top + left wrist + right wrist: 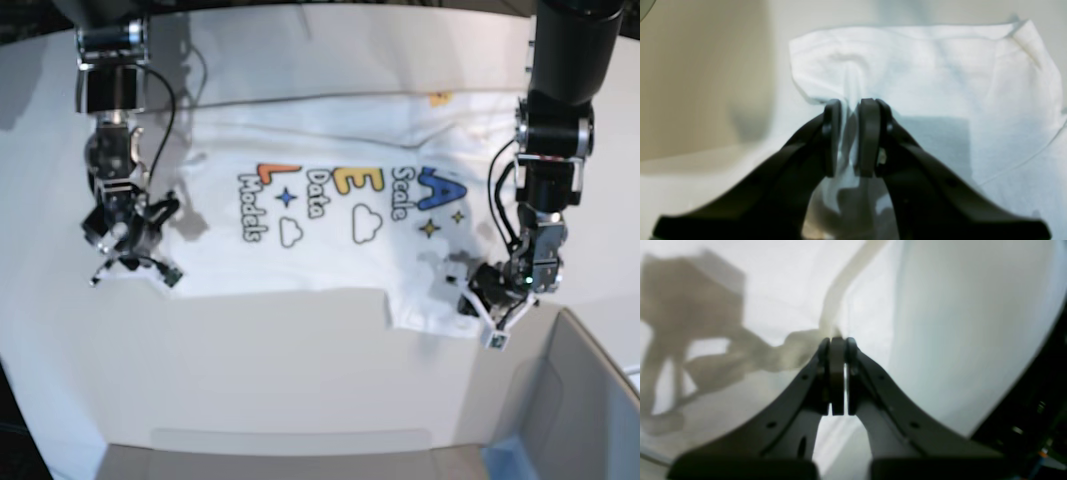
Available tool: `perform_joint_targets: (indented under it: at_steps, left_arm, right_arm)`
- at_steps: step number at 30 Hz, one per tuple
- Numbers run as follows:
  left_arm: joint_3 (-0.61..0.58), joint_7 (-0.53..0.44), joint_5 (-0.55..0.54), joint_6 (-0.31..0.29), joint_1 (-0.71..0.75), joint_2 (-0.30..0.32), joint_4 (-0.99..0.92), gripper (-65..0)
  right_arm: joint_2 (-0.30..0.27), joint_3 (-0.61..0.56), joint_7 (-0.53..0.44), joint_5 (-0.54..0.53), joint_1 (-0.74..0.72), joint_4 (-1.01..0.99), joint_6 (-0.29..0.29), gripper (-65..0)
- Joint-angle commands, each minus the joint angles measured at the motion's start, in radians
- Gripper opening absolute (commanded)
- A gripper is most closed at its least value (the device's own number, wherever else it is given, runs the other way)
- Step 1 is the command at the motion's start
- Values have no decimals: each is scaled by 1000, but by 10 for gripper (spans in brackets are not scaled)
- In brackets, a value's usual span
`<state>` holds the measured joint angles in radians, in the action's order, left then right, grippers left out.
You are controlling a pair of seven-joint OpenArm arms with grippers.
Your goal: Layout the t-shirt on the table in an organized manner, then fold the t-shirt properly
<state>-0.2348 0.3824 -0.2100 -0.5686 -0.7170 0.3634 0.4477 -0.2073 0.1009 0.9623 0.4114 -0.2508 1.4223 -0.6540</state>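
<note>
Left wrist view shows the left tool (850, 136) clamped on a bunched fold of the t-shirt (940, 76), which lies spread print-up on the white surface (300, 360). The right tool (836, 376) is pressed together at the shirt's edge; whether it pinches cloth is hard to make out.

We see the t-shirt (330, 230) as soft, matt white cloth with a flat coloured print; the desk (300, 360) looks smooth and matt; both hands look like dull black plastic.
</note>
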Motion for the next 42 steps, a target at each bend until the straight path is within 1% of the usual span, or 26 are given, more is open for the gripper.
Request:
perform_joint_targets:
  at_steps: [1,3,6,9,12,16,19,20,22,25,30,32,34,37,39,40,42]
  left_arm:
    - [-1,71,22,-4,-2,3,-3,-550]
    - [-1,73,22,-4,-2,3,-2,-551]
    - [1,82,22,-6,-2,3,16,-551]
    - [1,131,22,-6,1,4,92,-552]
    - [5,203,22,-6,44,7,217,-558]
    - [91,287,24,-6,124,9,428,-580]
    - [147,341,25,-6,181,9,558,-579]
    - [162,359,25,-6,196,9,596,-579]
    - [193,384,25,-6,218,10,655,-579]
    - [243,415,25,-6,245,10,730,-579]
    - [254,424,27,-6,253,16,767,-574]
    - [254,413,27,-6,253,19,762,-540]
    - [254,412,27,-4,247,18,741,-479]
    - [249,410,27,-3,205,18,710,-333]
    - [209,412,27,-1,162,19,675,-254]
    - [200,409,27,-1,152,19,656,-243]
    - [183,373,27,-1,133,21,615,-245]
  right_arm:
    - [1,4,-7,20,-22,44,12,-650]
    - [21,10,-6,50,-11,87,9,-650]
    - [33,32,-6,60,25,147,1,-650]
    - [45,49,-6,59,49,176,1,-650]
    - [62,72,-7,56,72,196,1,-650]
    - [75,115,-7,56,94,239,-3,-650]
    - [76,135,-7,56,101,279,-44,-650]
    - [84,150,-7,54,109,292,-44,-650]
    - [108,193,-7,54,110,318,-44,-650]
    - [128,237,-7,54,110,355,-44,-650]
    - [134,244,-7,54,115,361,-44,-650]
    - [139,242,-7,56,117,361,-44,-650]
    - [141,239,-7,57,117,361,-44,-650]
    - [141,236,-7,59,117,361,-44,-650]
    - [141,236,-7,59,117,358,-44,-650]
    - [141,236,-7,59,117,358,-44,-650]
    - [141,236,-7,59,118,358,-44,-650]
